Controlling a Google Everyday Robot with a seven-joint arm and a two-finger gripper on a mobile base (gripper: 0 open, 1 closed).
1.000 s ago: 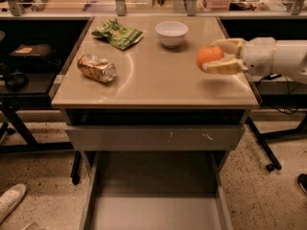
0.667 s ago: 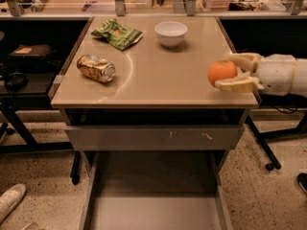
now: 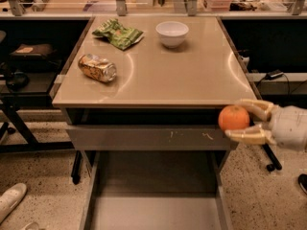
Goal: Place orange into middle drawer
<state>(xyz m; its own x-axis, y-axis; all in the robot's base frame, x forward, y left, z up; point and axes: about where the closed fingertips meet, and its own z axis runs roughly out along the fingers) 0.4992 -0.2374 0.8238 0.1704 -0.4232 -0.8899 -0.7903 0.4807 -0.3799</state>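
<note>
My gripper [image 3: 243, 120] reaches in from the right, shut on the round orange [image 3: 233, 118]. It holds the fruit in the air just off the table's front right corner, in front of the scratched grey drawer front [image 3: 144, 137]. The middle drawer [image 3: 153, 210] is pulled open below, wide and grey with a flat floor, to the lower left of the orange.
On the beige table top [image 3: 192, 75] lie a crushed golden can [image 3: 97, 67], a green snack bag [image 3: 118, 33] and a white bowl [image 3: 172, 33]. A dark shelf stands at the left. A white shoe [image 3: 10, 199] rests on the speckled floor at lower left.
The gripper has carried the orange from above the table's right side forward and down, past the front edge, to the level of the upper drawer front.
</note>
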